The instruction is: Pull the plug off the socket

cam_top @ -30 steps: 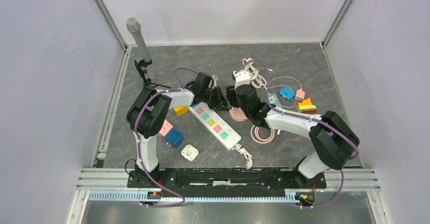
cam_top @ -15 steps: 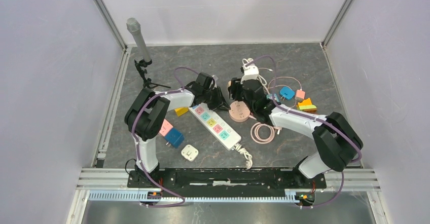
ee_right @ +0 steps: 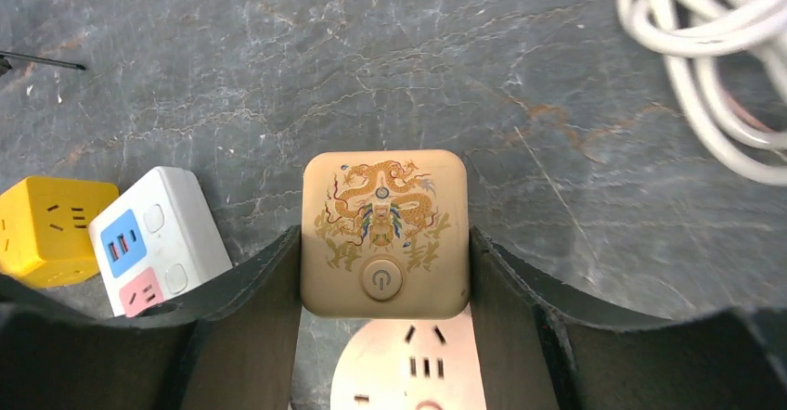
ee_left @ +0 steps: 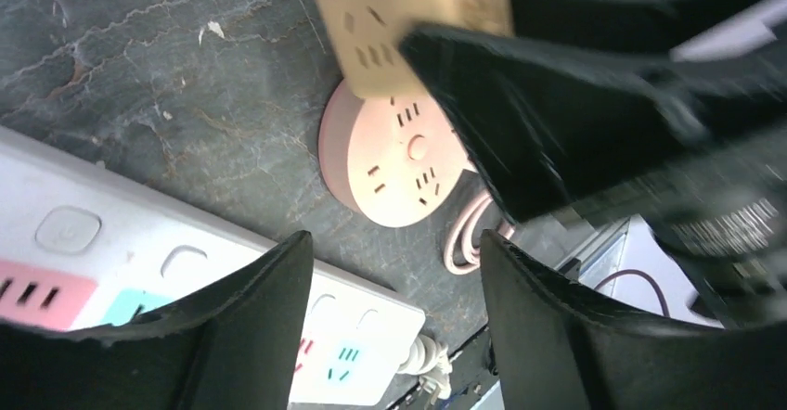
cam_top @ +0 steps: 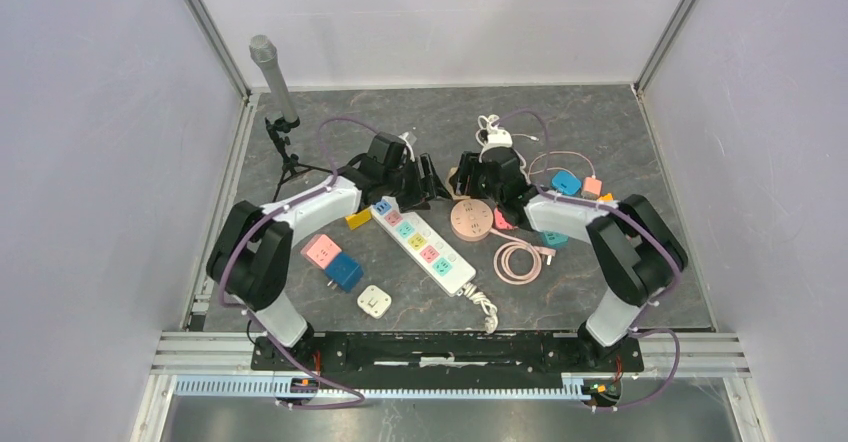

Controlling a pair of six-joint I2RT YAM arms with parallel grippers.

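Observation:
The plug is a gold cube [ee_right: 383, 234] with a dragon print and a power button, and my right gripper [ee_right: 383, 275] is shut on its two sides. It hangs free above the round pink socket [ee_right: 408, 368], which lies flat on the table [cam_top: 470, 219] with its slots bare. From the left wrist the gold plug [ee_left: 408, 20] shows above the pink socket [ee_left: 399, 164], held by the right fingers [ee_left: 557, 104]. My left gripper [ee_left: 394, 262] stands open and empty just left of the socket, over the white power strip [ee_left: 186, 280].
The long white power strip [cam_top: 425, 247] runs diagonally between the arms. A yellow cube [ee_right: 46, 229] lies left of it, a white cable coil [ee_right: 705, 48] behind, a pink cable coil [cam_top: 515, 260] right of the socket. Coloured cubes [cam_top: 335, 260] and a microphone stand [cam_top: 275, 72] are at left.
My left gripper has opened and drawn back to the left. The right gripper has come down a little with the gold plug, still above the pink socket.

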